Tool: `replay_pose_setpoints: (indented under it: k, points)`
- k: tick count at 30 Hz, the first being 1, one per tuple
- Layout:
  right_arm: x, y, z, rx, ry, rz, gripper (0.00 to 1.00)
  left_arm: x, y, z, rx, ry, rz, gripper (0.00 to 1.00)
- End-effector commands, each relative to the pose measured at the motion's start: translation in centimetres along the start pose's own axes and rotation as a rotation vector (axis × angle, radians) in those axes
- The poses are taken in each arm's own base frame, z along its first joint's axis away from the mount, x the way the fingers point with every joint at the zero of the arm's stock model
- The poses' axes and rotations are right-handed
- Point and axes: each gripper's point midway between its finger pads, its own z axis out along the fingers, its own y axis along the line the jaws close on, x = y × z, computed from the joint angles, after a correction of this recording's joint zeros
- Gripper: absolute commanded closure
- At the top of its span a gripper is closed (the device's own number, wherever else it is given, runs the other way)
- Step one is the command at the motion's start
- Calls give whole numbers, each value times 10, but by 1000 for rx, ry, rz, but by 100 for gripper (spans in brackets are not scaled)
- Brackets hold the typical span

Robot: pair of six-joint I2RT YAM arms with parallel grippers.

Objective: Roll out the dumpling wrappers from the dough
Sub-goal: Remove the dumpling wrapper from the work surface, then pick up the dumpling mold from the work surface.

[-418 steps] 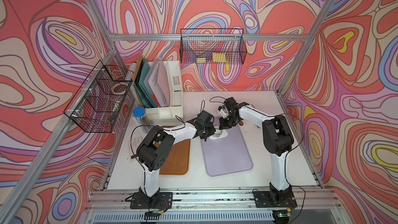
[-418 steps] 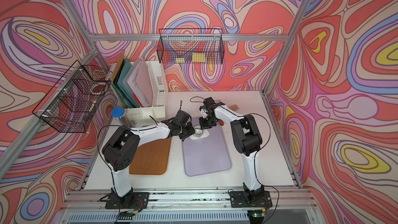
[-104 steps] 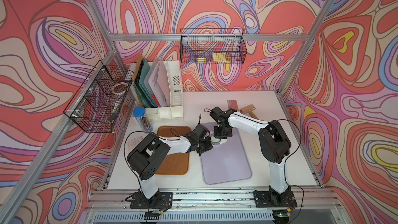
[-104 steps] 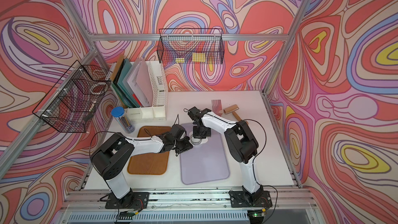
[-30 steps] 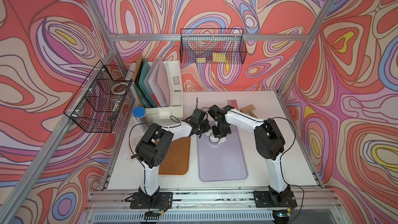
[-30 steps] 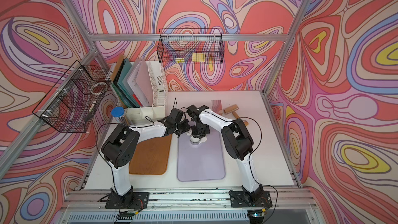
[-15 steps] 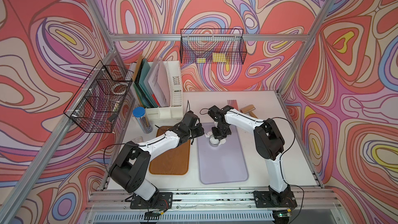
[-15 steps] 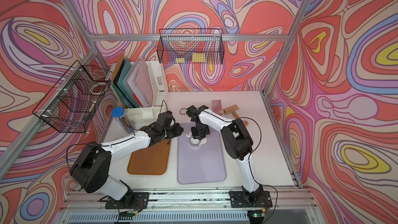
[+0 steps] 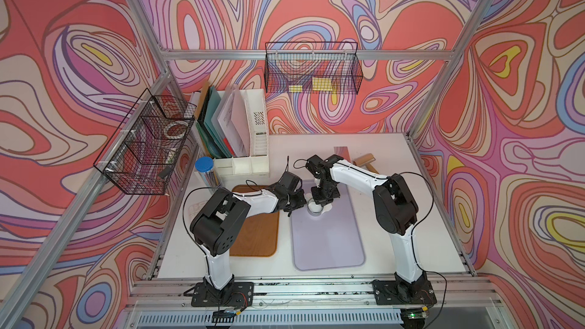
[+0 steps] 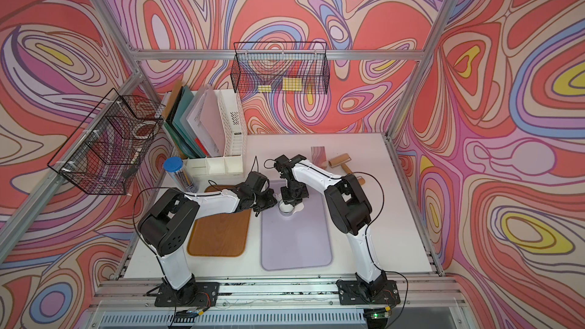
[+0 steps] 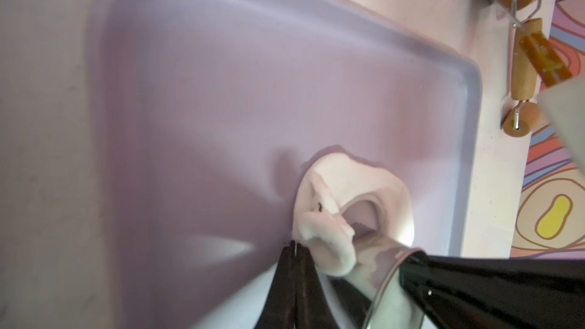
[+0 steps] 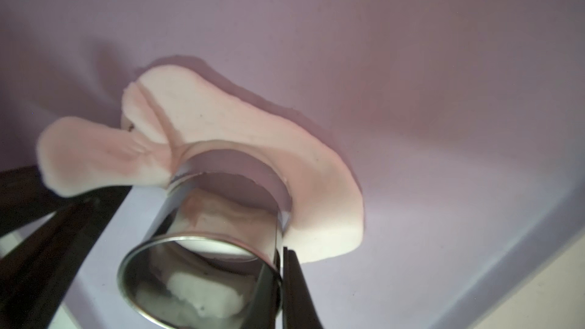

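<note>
The dough (image 12: pixel 221 115) is a thin ragged white sheet on the purple mat (image 9: pixel 329 242), seen in both wrist views. A small steel cup (image 12: pixel 215 226) stands pressed into it. My right gripper (image 12: pixel 281 250) is shut on the cup's rim from above. White dough shows inside the cup (image 9: pixel 315 207); I cannot tell if it is a cut dumpling wrapper. One flap of the dough (image 11: pixel 319 216) curls up off the mat. My left gripper (image 11: pixel 293 245) is shut at that flap's edge, just left of the cup (image 10: pixel 286 207).
A brown tray (image 9: pixel 256 232) lies left of the mat, under the left arm. A wooden roller (image 9: pixel 364 161) and a pink card (image 9: pixel 342 151) lie behind the right arm. A white file organiser (image 9: pixel 240 128) and a blue-lidded tube (image 9: pixel 205 167) stand at the back left.
My left gripper has moved down and a little toward the front and closed at the dough flap. The right gripper has stayed on the cup.
</note>
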Motion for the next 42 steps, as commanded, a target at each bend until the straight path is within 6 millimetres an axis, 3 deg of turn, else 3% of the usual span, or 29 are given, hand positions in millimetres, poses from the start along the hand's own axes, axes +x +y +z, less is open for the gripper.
replay_pose_setpoints:
  k: [1,6,11,16,18,24,28,32,38,42]
  points:
    - [29,1,18,10,126,-24,97,-3,-3,16,15,18,-40,94]
    - [32,6,18,-18,139,-38,97,-23,-21,31,40,1,-19,94]
    - [35,11,16,-47,143,-51,97,-50,-52,29,92,-47,34,94]
    - [31,8,19,-27,133,-41,97,-49,-71,34,165,3,40,91]
    - [28,8,20,-26,124,-38,96,-48,-70,25,173,-16,36,89]
    - [27,5,11,-14,90,-31,94,-66,-39,-37,80,-178,35,72]
    - [24,-4,9,37,65,-23,94,-61,-18,-73,10,-243,49,67]
    - [21,0,1,15,39,-30,95,-48,3,-105,-53,-282,75,60]
    - [36,12,0,-44,69,-79,96,-7,35,-122,-86,-225,103,57]
    - [45,26,-2,-68,71,-124,96,13,43,-125,-69,-197,125,54]
